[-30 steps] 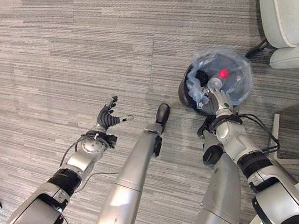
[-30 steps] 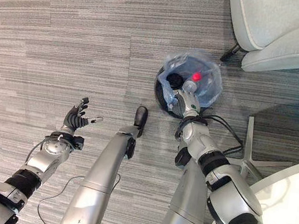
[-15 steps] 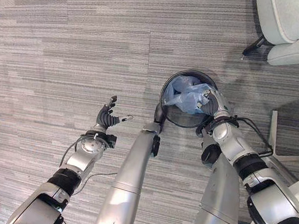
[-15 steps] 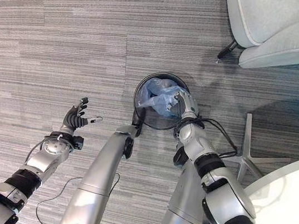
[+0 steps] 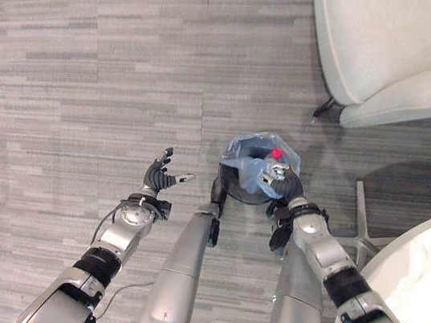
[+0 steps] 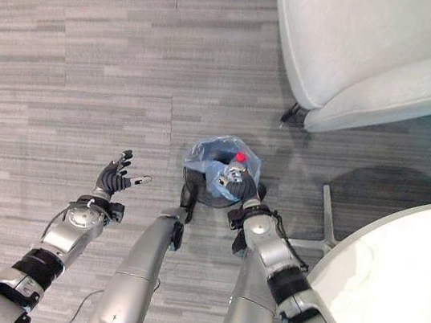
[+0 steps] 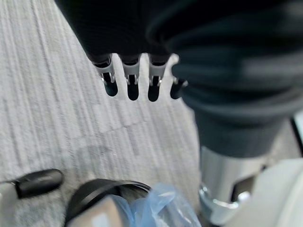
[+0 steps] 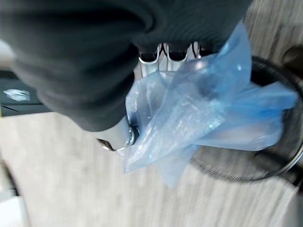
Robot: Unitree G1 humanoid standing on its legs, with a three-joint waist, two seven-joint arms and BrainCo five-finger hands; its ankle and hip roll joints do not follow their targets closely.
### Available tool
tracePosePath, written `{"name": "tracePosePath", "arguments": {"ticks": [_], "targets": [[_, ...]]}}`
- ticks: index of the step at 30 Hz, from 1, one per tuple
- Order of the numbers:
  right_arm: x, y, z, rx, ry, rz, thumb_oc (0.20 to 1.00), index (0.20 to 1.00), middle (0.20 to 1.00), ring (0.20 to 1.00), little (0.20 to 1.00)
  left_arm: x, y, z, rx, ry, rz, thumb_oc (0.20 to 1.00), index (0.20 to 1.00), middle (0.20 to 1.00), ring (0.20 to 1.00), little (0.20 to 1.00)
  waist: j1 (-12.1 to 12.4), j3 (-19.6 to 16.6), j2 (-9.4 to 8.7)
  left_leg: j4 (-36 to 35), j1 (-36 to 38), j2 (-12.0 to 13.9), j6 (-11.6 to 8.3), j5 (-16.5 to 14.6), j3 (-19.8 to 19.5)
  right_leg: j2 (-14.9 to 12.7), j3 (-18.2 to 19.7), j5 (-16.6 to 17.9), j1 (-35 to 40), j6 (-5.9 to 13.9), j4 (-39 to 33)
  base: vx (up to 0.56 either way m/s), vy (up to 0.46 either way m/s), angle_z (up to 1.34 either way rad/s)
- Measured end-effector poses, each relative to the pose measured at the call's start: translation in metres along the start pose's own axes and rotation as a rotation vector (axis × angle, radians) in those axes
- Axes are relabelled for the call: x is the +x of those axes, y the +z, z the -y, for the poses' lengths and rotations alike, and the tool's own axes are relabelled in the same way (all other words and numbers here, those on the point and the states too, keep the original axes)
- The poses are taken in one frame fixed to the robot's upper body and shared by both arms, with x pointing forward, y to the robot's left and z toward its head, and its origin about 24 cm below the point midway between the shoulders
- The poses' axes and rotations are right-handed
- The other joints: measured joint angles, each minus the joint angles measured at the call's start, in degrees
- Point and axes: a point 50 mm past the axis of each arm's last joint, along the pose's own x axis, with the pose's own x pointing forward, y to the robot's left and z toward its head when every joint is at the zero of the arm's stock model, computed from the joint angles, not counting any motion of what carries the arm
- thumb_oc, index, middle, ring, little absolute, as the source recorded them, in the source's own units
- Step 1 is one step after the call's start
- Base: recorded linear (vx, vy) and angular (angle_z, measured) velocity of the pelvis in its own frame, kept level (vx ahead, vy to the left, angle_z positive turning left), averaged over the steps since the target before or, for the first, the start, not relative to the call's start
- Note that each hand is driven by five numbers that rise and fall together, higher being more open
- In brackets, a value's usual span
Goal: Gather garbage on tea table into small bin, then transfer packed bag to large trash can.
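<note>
A small black wire bin (image 5: pixel 233 187) stands on the carpet just ahead of me. A translucent blue bag (image 5: pixel 255 156) rises out of it, and something red (image 5: pixel 277 154) shows at its top. My right hand (image 5: pixel 280 181) sits at the bin's near rim, fingers curled round a bunch of the bag's plastic (image 8: pixel 203 109); the bin's rim (image 8: pixel 246 171) lies past it in the right wrist view. My left hand (image 5: pixel 161 178) is held up over bare carpet to the bin's left, open and holding nothing, with its fingers (image 7: pixel 129 88) straight.
A pale upholstered armchair (image 5: pixel 394 50) stands beyond the bin on the right, one dark leg (image 5: pixel 323 108) near it. A white round table (image 5: pixel 413 280) fills the lower right, with a metal base leg (image 5: pixel 359 220) beside the bin. Grey striped carpet (image 5: pixel 91 70) stretches left.
The whole view has shifted, bringing more chair and table in. My right hand has gathered the bag's open rim into a bunch. The left hand has kept its pose.
</note>
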Motion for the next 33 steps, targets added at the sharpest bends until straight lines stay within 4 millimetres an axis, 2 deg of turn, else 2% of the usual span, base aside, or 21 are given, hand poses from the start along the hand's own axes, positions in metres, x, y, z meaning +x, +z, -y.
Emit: {"name": "tracePosePath", "arguments": {"ticks": [2, 7, 10, 13, 14, 16, 17, 18, 19, 20, 21, 23, 24, 25, 26, 27, 28, 29, 30, 32, 33], "targets": [[-0.008, -0.003, -0.006, 0.040, 0.028, 0.017, 0.200, 0.200, 0.200, 0.200, 0.200, -0.008, -0.016, -0.005, 0.005, 0.011, -0.050, 1.000, 1.000, 1.000, 1.000, 1.000, -0.5, -1.9, -1.30, -2.6, 4.6, 0.1, 0.00, 0.1, 0.5, 0.5, 0.1, 0.2, 4.2, 0.43, -2.3, 0.06, 0.044, -0.12], [-0.023, 0.009, -0.004, 0.049, 0.069, 0.095, 0.200, 0.200, 0.200, 0.200, 0.200, -0.020, -0.034, -0.006, 0.005, -0.006, -0.101, 1.000, 1.000, 1.000, 1.000, 1.000, -0.4, -1.7, -2.02, -7.1, 15.4, 0.3, -0.02, 0.7, 1.3, 1.5, -0.2, 2.6, 14.9, 0.19, -8.1, 0.02, 0.079, -0.10], [-0.033, 0.021, -0.001, 0.050, 0.065, 0.179, 0.200, 0.200, 0.200, 0.200, 0.200, -0.034, -0.049, -0.013, 0.006, 0.004, -0.142, 1.000, 1.000, 1.000, 1.000, 1.000, -1.0, -1.8, -2.63, -11.4, 23.2, 0.6, 0.37, 0.9, 2.7, 2.5, 0.3, 3.8, 22.8, 1.52, -13.6, 0.04, 0.119, -0.24], [-0.039, 0.036, -0.001, 0.035, 0.070, 0.253, 0.200, 0.200, 0.200, 0.200, 0.200, -0.046, -0.053, -0.024, 0.024, 0.020, -0.140, 1.000, 1.000, 1.000, 1.000, 1.000, -1.5, -2.5, -3.92, -13.0, 26.7, 0.3, 1.04, 1.3, 4.7, 3.0, 2.2, 5.9, 24.7, 2.74, -14.7, -0.02, 0.106, -0.39], [-0.039, 0.042, 0.000, 0.030, 0.065, 0.287, 0.200, 0.200, 0.200, 0.200, 0.200, -0.051, -0.056, -0.027, 0.019, 0.032, -0.144, 1.000, 1.000, 1.000, 1.000, 1.000, -1.5, -2.6, -3.98, -13.4, 27.8, 0.6, 1.32, 1.2, 6.1, 3.0, 3.0, 7.2, 24.8, 4.51, -14.9, -0.10, 0.075, -0.60], [-0.037, 0.047, 0.003, 0.027, 0.051, 0.313, 0.200, 0.200, 0.200, 0.200, 0.200, -0.053, -0.059, -0.029, 0.023, 0.034, -0.155, 1.000, 1.000, 1.000, 1.000, 1.000, -2.1, -2.6, -3.75, -13.0, 28.2, 0.8, 1.79, 1.0, 7.3, 3.1, 3.8, 9.3, 25.2, 5.88, -15.4, -0.18, 0.027, -0.41], [-0.037, 0.048, 0.005, 0.016, 0.045, 0.315, 0.200, 0.200, 0.200, 0.200, 0.200, -0.050, -0.054, -0.027, 0.018, 0.030, -0.136, 1.000, 1.000, 1.000, 1.000, 1.000, -2.0, -2.4, -2.87, -13.0, 28.3, 2.3, 3.17, 1.9, 8.0, 3.9, 5.3, 8.3, 24.9, 9.18, -12.9, -0.23, -0.033, -0.25], [-0.037, 0.048, 0.006, 0.003, 0.044, 0.315, 0.200, 0.200, 0.200, 0.200, 0.200, -0.048, -0.050, -0.026, 0.013, 0.027, -0.118, 1.000, 1.000, 1.000, 1.000, 1.000, -1.8, -2.4, -2.58, -12.9, 28.2, 3.0, 3.05, 2.1, 7.7, 4.2, 6.1, 2.4, 23.9, 8.22, -5.2, -0.27, -0.082, -0.12], [-0.037, 0.049, 0.007, -0.006, 0.043, 0.317, 0.200, 0.200, 0.200, 0.200, 0.200, -0.047, -0.047, -0.026, 0.012, 0.021, -0.104, 1.000, 1.000, 1.000, 1.000, 1.000, -1.4, -2.5, -2.53, -12.9, 28.4, 3.3, 2.92, 2.9, 7.3, 4.7, 7.6, -3.2, 23.9, 8.40, 3.7, -0.19, -0.108, 0.10], [-0.038, 0.050, 0.010, -0.009, 0.039, 0.323, 0.200, 0.200, 0.200, 0.200, 0.200, -0.047, -0.045, -0.026, 0.013, 0.016, -0.099, 1.000, 1.000, 1.000, 1.000, 1.000, -1.1, -2.5, -2.50, -13.1, 28.4, 3.5, 2.86, 3.4, 6.8, 5.2, 8.8, -6.7, 24.8, 8.37, 9.2, -0.23, -0.139, 0.15], [-0.038, 0.053, 0.015, -0.012, 0.020, 0.337, 0.200, 0.200, 0.200, 0.200, 0.200, -0.046, -0.043, -0.026, 0.024, 0.013, -0.089, 1.000, 1.000, 1.000, 1.000, 1.000, 0.4, -2.5, -2.50, -12.9, 28.2, 3.7, 2.51, 4.2, 6.3, 7.1, 12.1, -11.6, 28.0, 9.14, 15.5, -0.19, -0.184, 0.15], [-0.036, 0.059, 0.019, -0.021, 0.010, 0.365, 0.200, 0.200, 0.200, 0.200, 0.200, -0.048, -0.041, -0.029, 0.048, 0.009, -0.074, 1.000, 1.000, 1.000, 1.000, 1.000, 1.8, -3.1, -1.93, -13.0, 26.0, 4.3, 1.93, 5.9, 6.0, 8.6, 12.8, -15.5, 31.2, 9.36, 13.9, -0.15, -0.222, 0.03], [-0.034, 0.062, 0.021, -0.034, 0.007, 0.370, 0.200, 0.200, 0.200, 0.200, 0.200, -0.046, -0.037, -0.029, 0.063, 0.008, -0.058, 1.000, 1.000, 1.000, 1.000, 1.000, 2.4, -3.0, -1.62, -13.2, 24.7, 4.2, 1.11, 7.1, 5.2, 10.0, 13.3, -18.1, 33.7, 6.84, 7.7, -0.20, -0.240, 0.10], [-0.033, 0.061, 0.025, -0.039, -0.006, 0.364, 0.200, 0.200, 0.200, 0.200, 0.200, -0.045, -0.034, -0.029, 0.062, 0.007, -0.046, 1.000, 1.000, 1.000, 1.000, 1.000, 2.7, -3.0, -1.50, -13.1, 23.7, 4.1, 0.35, 8.1, 4.2, 11.1, 13.7, -19.9, 37.7, 2.22, -1.6, -0.14, -0.134, 0.25], [-0.031, 0.059, 0.032, -0.052, -0.025, 0.347, 0.200, 0.200, 0.200, 0.200, 0.200, -0.044, -0.036, -0.024, 0.039, 0.007, -0.055, 1.000, 1.000, 1.000, 1.000, 1.000, 3.5, -2.6, 1.32, -13.7, 23.1, 6.0, -0.91, 10.3, 2.0, 13.8, 12.2, -15.8, 38.9, 1.19, -4.2, -0.25, -0.206, 0.24], [-0.031, 0.055, 0.035, -0.066, -0.031, 0.328, 0.200, 0.200, 0.200, 0.200, 0.200, -0.044, -0.036, -0.022, 0.047, -0.008, -0.052, 1.000, 1.000, 1.000, 1.000, 1.000, 4.2, -3.2, 1.46, -16.0, 23.0, 7.3, -2.76, 12.6, 1.4, 15.2, 12.6, -15.0, 37.7, 0.30, -5.3, -0.32, -0.163, 0.10], [-0.031, 0.054, 0.037, -0.064, -0.042, 0.324, 0.200, 0.200, 0.200, 0.200, 0.200, -0.046, -0.037, -0.023, 0.051, -0.008, -0.050, 1.000, 1.000, 1.000, 1.000, 1.000, 5.3, -3.9, 1.79, -18.6, 22.7, 9.0, -5.64, 12.5, 1.3, 17.4, 11.8, -15.4, 36.5, -1.41, -4.8, -0.45, -0.200, 0.23], [-0.031, 0.059, 0.040, -0.082, -0.046, 0.341, 0.200, 0.200, 0.200, 0.200, 0.200, -0.046, -0.032, -0.022, 0.049, -0.024, -0.029, 1.000, 1.000, 1.000, 1.000, 1.000, 5.3, -4.4, 2.18, -23.8, 21.6, 10.0, -6.60, 12.3, 1.1, 18.2, 10.1, -13.3, 32.9, -3.85, -3.7, -0.43, -0.153, 0.40], [-0.030, 0.064, 0.043, -0.100, -0.053, 0.353, 0.200, 0.200, 0.200, 0.200, 0.200, -0.044, -0.023, -0.019, 0.043, -0.036, 0.006, 1.000, 1.000, 1.000, 1.000, 1.000, 5.3, -4.4, 1.94, -26.0, 20.9, 9.8, -8.77, 10.6, 1.3, 17.1, 8.9, -12.4, 30.9, -5.02, -3.9, -0.37, -0.107, 0.64], [-0.029, 0.064, 0.047, -0.113, -0.064, 0.348, 0.200, 0.200, 0.200, 0.200, 0.200, -0.040, -0.015, -0.014, 0.034, -0.057, 0.036, 1.000, 1.000, 1.000, 1.000, 1.000, 4.9, -4.5, 1.93, -24.5, 19.3, 9.0, -8.81, 9.1, 1.7, 15.6, 6.6, -10.0, 29.7, -6.53, -5.4, -0.23, -0.072, 0.63], [-0.029, 0.064, 0.043, -0.112, -0.052, 0.346, 0.200, 0.200, 0.200, 0.200, 0.200, -0.038, -0.008, -0.012, 0.045, -0.081, 0.062, 1.000, 1.000, 1.000, 1.000, 1.000, 3.7, -4.8, 1.40, -17.8, 18.5, 7.8, -6.55, 7.2, 3.6, 14.1, 5.0, -8.1, 29.6, -7.39, -7.7, -0.11, -0.059, 0.75]]}}
